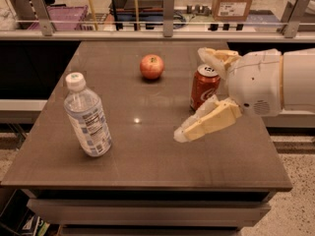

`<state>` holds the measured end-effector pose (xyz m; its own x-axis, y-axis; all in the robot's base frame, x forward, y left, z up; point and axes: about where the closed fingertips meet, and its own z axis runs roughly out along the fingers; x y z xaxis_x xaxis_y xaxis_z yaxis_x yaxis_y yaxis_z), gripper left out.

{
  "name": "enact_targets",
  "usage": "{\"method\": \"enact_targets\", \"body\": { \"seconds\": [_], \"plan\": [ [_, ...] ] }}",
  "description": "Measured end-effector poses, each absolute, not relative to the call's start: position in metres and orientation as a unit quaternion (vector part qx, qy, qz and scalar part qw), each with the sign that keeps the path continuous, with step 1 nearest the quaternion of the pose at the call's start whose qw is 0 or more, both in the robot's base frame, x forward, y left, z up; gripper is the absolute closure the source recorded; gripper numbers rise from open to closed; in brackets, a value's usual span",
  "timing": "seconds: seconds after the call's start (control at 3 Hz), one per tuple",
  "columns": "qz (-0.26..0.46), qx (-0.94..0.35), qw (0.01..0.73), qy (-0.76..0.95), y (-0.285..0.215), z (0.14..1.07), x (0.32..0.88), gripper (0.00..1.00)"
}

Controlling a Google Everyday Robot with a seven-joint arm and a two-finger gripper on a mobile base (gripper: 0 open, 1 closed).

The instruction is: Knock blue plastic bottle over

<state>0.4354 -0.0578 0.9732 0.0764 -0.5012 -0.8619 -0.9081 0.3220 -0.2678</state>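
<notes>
The blue plastic bottle is clear with a white cap and a pale printed label. It stands upright on the left front part of the brown table. My gripper is on the right side of the table, well apart from the bottle. It is open, with one cream finger low over the table and the other above the red soda can. The can stands between and behind the fingers.
A red apple sits at the back centre of the table. A rail with metal posts runs behind the table, with boxes and bins beyond it. The table's edges drop to the floor on the left, right and front.
</notes>
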Motion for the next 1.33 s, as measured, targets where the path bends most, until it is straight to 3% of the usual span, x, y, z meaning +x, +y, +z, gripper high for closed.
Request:
{"method": "enact_targets", "body": {
  "seconds": [0.67,1.33],
  "plan": [
    [0.282,-0.508,0.532,0.616,-0.022,0.975,0.425,0.0],
    [0.302,-0.51,0.518,0.617,-0.013,0.964,0.427,0.0]
  ]
}}
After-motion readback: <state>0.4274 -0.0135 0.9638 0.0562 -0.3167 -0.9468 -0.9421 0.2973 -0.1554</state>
